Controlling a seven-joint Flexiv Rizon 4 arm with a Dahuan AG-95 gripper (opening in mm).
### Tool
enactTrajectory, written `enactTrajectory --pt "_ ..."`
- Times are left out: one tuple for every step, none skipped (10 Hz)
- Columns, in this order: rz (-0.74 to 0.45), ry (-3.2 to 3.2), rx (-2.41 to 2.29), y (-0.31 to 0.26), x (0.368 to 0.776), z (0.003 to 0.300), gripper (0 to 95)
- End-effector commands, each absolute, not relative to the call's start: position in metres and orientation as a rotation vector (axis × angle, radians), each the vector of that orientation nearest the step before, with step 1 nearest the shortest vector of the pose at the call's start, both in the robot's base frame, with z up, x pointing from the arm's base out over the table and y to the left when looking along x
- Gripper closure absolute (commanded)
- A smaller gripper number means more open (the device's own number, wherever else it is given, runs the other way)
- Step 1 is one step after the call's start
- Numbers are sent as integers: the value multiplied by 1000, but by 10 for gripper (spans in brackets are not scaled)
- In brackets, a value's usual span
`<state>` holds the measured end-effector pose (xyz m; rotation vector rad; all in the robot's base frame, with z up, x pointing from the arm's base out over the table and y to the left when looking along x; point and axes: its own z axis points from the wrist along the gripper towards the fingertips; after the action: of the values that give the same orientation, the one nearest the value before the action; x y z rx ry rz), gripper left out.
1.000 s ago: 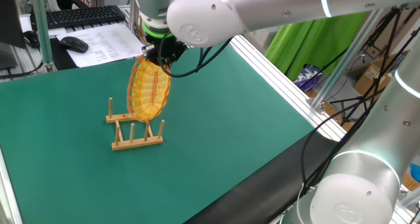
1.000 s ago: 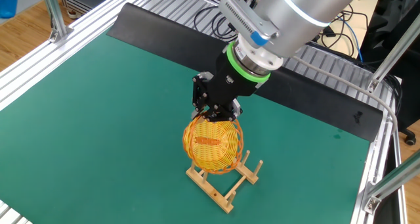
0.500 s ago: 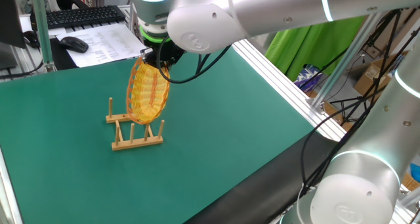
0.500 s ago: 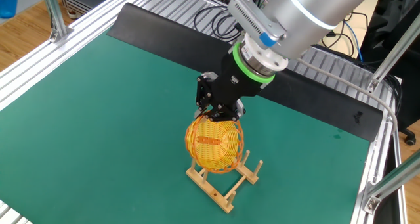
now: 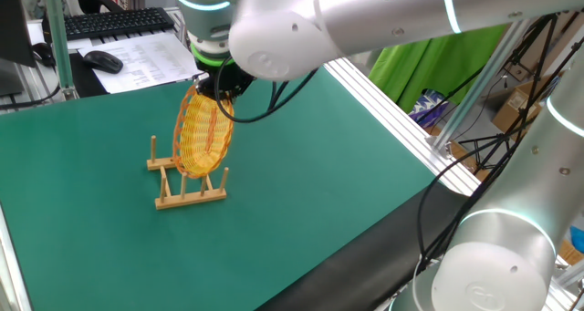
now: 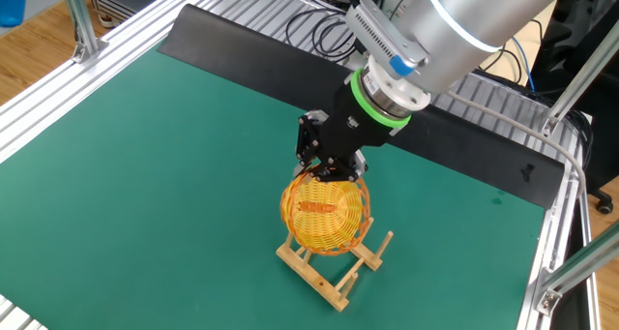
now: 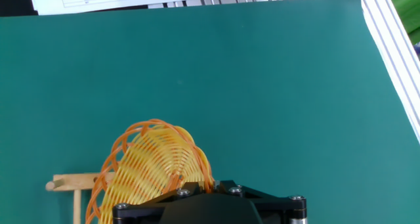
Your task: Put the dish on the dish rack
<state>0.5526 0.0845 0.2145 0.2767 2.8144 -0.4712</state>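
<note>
Hand (image 6: 333, 171) clamped on top rim of dish (image 6: 325, 214), jaws nearly together. Dish hangs on edge, slightly tilted, its lower edge down among the pegs of the rack (image 5: 187, 185); can't tell if it touches the rails. Rack sits on green bench (image 5: 301, 165). Keyboard (image 5: 114, 21) and mouse (image 5: 103, 61) behind, off the mat.

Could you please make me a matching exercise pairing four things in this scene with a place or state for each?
Things:
1. round yellow-orange woven wicker dish
2. small light-wood pegged dish rack
3. black two-finger gripper
4. black computer keyboard

Places or states:
A. standing on the green mat
B. shut on a rim
C. held on edge over the pegs
D. on the desk beyond the mat

Pairs: 1-C, 2-A, 3-B, 4-D
</note>
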Motion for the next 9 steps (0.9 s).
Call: enactTrajectory --pt "-475 2812 276 85 553 214 950" --pt "-482 2806 272 86 553 214 950" --pt "-495 2795 264 86 553 214 950" --pt "-502 2788 256 86 553 214 950" --pt "-511 2782 248 86 553 214 950" --pt "-518 2780 237 85 554 214 950" --pt "-517 2792 226 84 556 216 950" --pt "-512 2804 221 83 559 217 950" --pt "-511 2811 212 81 563 220 950"
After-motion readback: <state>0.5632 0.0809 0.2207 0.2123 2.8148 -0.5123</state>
